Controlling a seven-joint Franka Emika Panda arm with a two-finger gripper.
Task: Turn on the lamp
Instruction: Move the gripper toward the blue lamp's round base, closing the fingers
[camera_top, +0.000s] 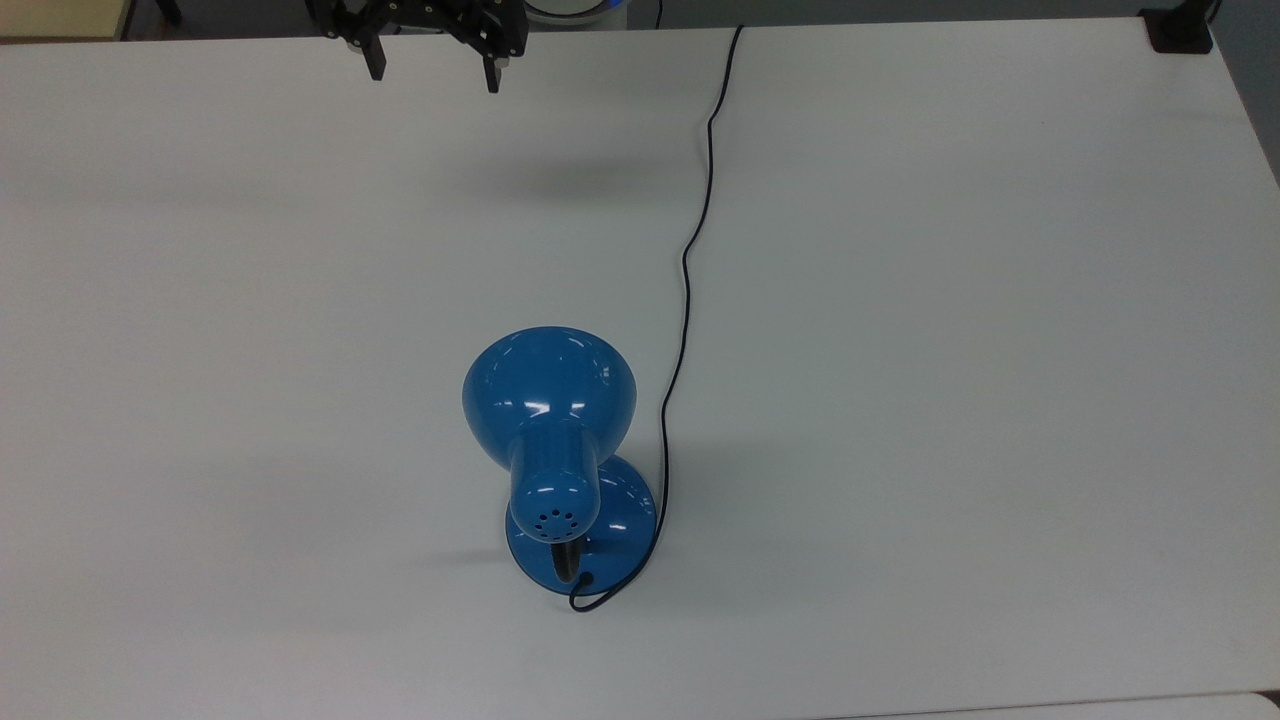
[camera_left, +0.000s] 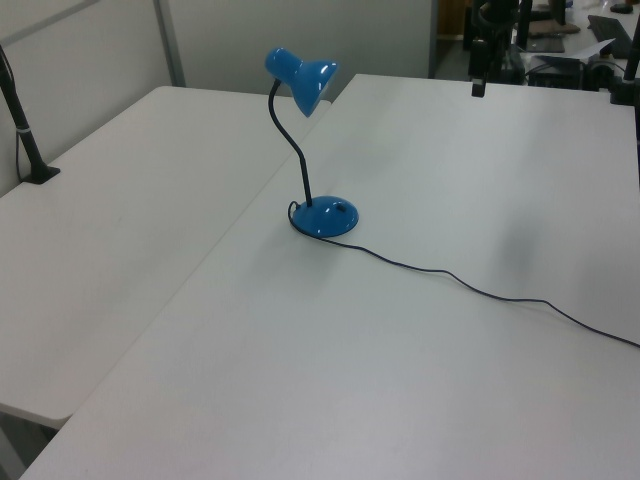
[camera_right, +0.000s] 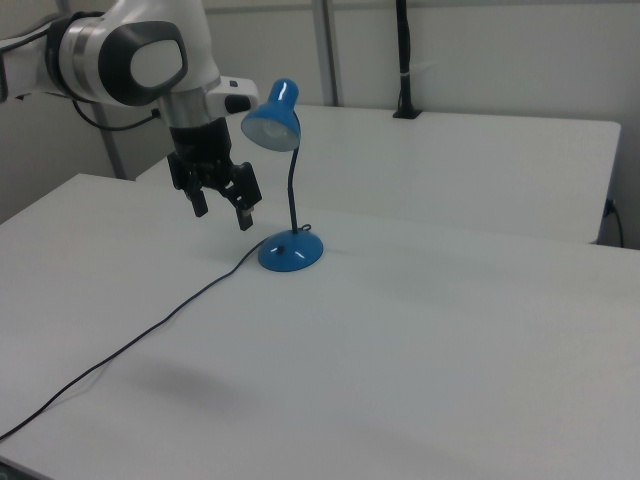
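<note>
The glossy blue lamp (camera_top: 550, 400) stands on the white table (camera_top: 950, 350); its bell shade leans over its round base (camera_top: 625, 520), with vent holes on the cap. It shows again in the left view as the lamp (camera_left: 303, 82) with base (camera_left: 326, 217), and in the right view as the lamp (camera_right: 274, 115) with base (camera_right: 291, 252). Its thin black cord (camera_top: 690, 250) runs to the table's far edge. My gripper (camera_top: 432, 78) hangs open and empty high above the far edge, well away from the lamp; it shows again as the gripper (camera_right: 222, 213) in the right view.
A second white table (camera_left: 120, 200) abuts on the left view's left. A black post with a clamp (camera_left: 30, 150) stands on it. Another black clamp (camera_top: 1180, 30) sits at the top view's upper right corner. Cluttered desks (camera_left: 600, 50) lie beyond the left view's far edge.
</note>
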